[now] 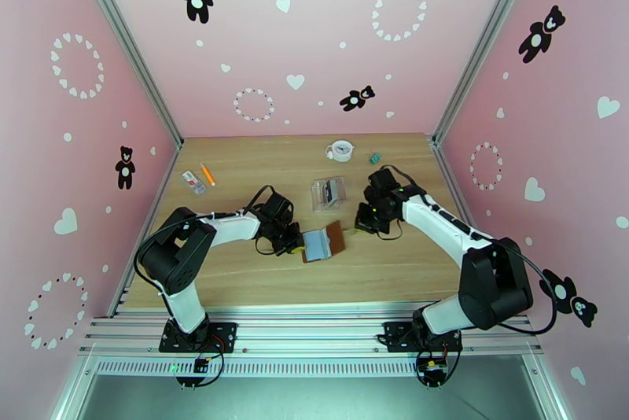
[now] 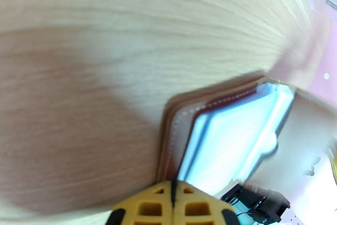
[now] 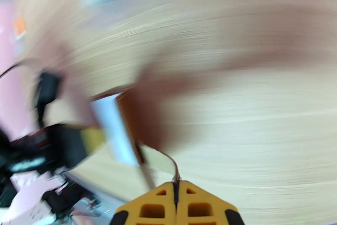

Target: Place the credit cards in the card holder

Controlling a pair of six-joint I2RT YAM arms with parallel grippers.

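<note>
The left hand [image 2: 172, 194] and right hand [image 3: 176, 194], both clenched, flank the open brown card holder [image 1: 334, 239] on the worktop [image 1: 259, 170], fingertips near its edges.

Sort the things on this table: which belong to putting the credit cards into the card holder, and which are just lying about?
Belong to the job:
card holder, lying open
pale blue inner sleeves, part of it

Just lying about:
clear pouch, contents unclear
orange pen
small white-and-red item
round white object
small green object

Overhead; both wrists close on card holder [image 1: 336, 237]
</note>
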